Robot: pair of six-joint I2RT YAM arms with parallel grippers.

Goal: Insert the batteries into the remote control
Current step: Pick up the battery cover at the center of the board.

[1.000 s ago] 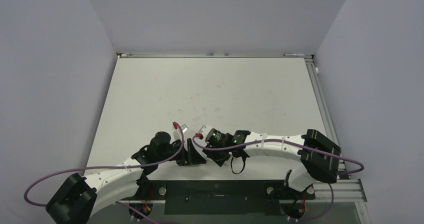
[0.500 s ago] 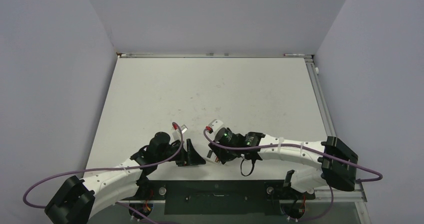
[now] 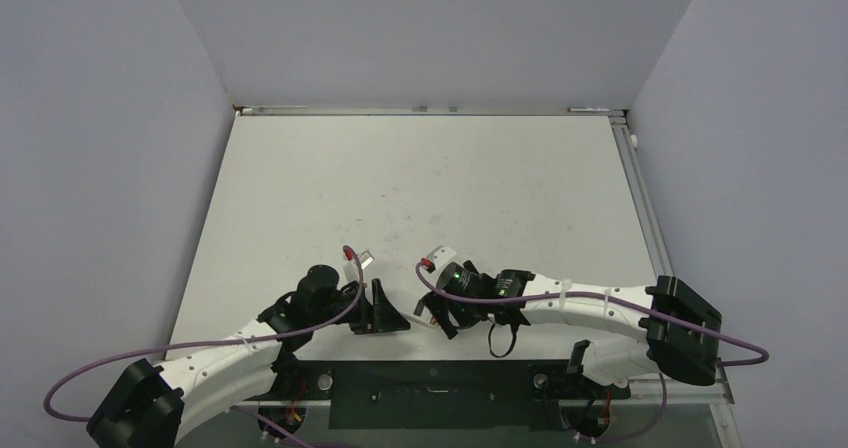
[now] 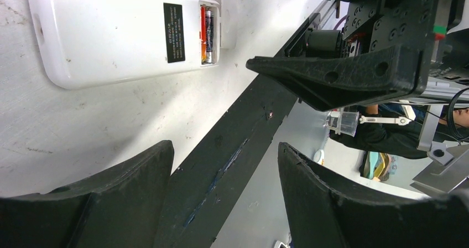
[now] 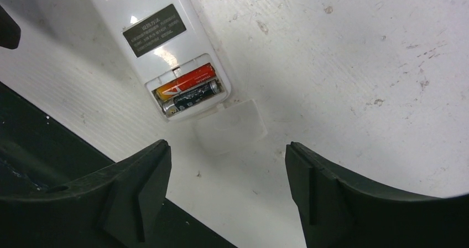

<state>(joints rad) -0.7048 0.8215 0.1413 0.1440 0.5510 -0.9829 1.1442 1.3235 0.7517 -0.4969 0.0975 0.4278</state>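
The small white rectangular plastic remote control (image 5: 160, 37) lies with its plain back up on the white, scuffed table top (image 3: 420, 188), close to the near edge and between the two arms. In the right wrist view it is in front of the right gripper (image 5: 227, 148), not between the fingers; its open battery compartment is just beyond the gap of the jaws, slightly to one side. In the left wrist view the remote control is also beyond the left gripper (image 4: 224, 147), well apart from the fingertips, and a black strip (image 4: 232, 137) along the near edge of the table runs through the gap. There is one remote control, with one black rectangular label (image 5: 154, 29) on its back. Inside the compartment I count two batteries (image 5: 188, 87), side by side and touching: one slim orange battery (image 5: 185, 77) and one slim dark battery (image 5: 194, 96) next to it, at the end of the remote control. One small white plastic cover (image 5: 229, 126) lies flat on the table, just beside this end of the remote control, off the compartment. The right gripper has its two black fingers (image 5: 138, 192) spread wide; it holds nothing and touches neither the remote control nor the cover. The left gripper also has its jaws wide apart, with nothing between them. In the top view both grippers are low over the table, near to each other.
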